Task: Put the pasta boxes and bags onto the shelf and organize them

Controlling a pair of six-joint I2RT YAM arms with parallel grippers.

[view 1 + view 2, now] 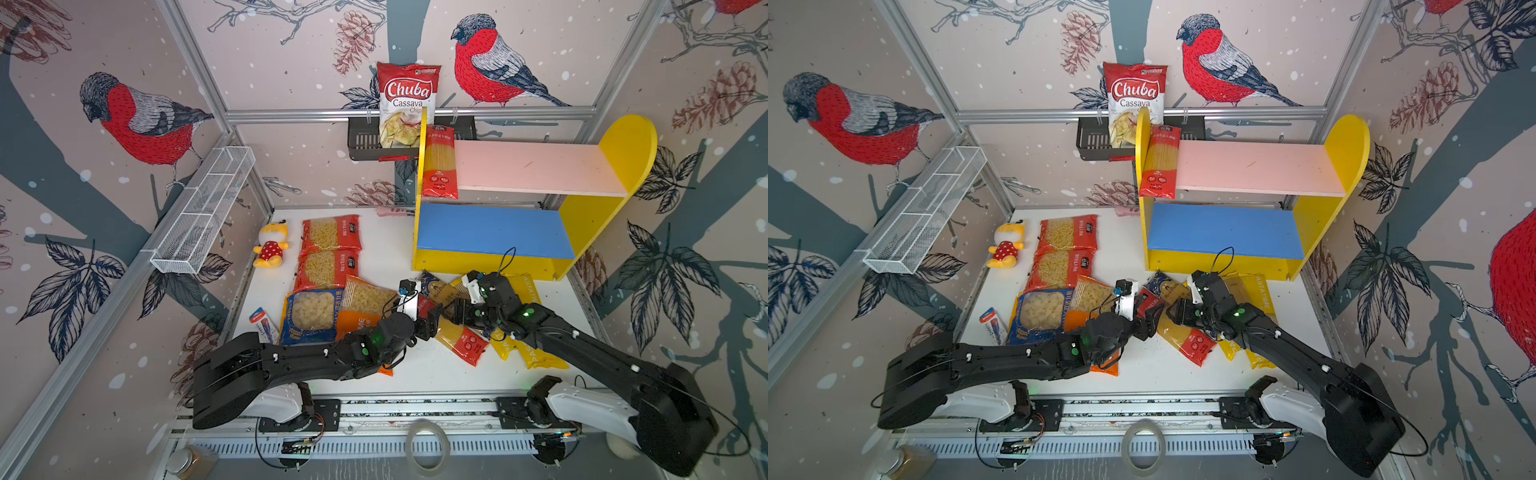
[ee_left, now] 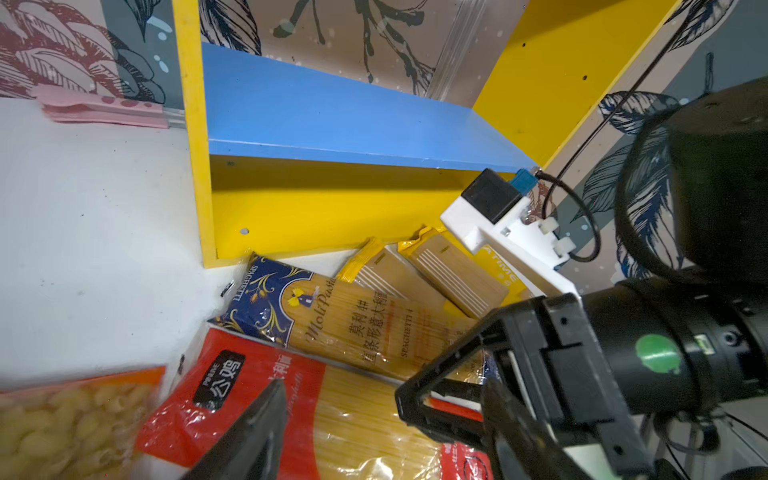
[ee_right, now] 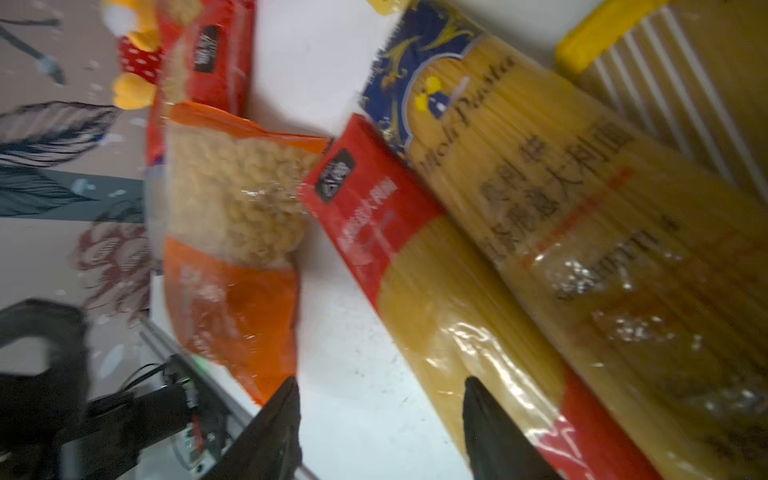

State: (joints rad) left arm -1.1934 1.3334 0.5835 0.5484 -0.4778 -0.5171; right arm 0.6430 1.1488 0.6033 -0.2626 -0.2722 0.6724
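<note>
The shelf (image 1: 598,224) stands at the back right, with a pink upper board (image 1: 532,166) and a blue lower board (image 1: 490,228). One red spaghetti pack (image 1: 439,166) lies on the pink board's left end. On the table in front lie a second red spaghetti pack (image 1: 463,340), a dark-blue one (image 1: 434,286) and yellow packs (image 1: 530,291). Macaroni bags lie to the left: two red (image 1: 330,232), an orange (image 1: 365,299) and a blue-yellow (image 1: 309,316). My left gripper (image 1: 434,316) is open over the table's red spaghetti pack (image 2: 361,415). My right gripper (image 1: 453,312) faces it, open, one finger over that pack's edge (image 3: 436,291).
A Chuba chips bag (image 1: 409,104) stands in the black wall rack (image 1: 365,141). A white wire basket (image 1: 203,212) hangs on the left wall. A plush toy (image 1: 272,245), a small red-blue packet (image 1: 264,326) and a pink item (image 1: 392,211) lie on the table.
</note>
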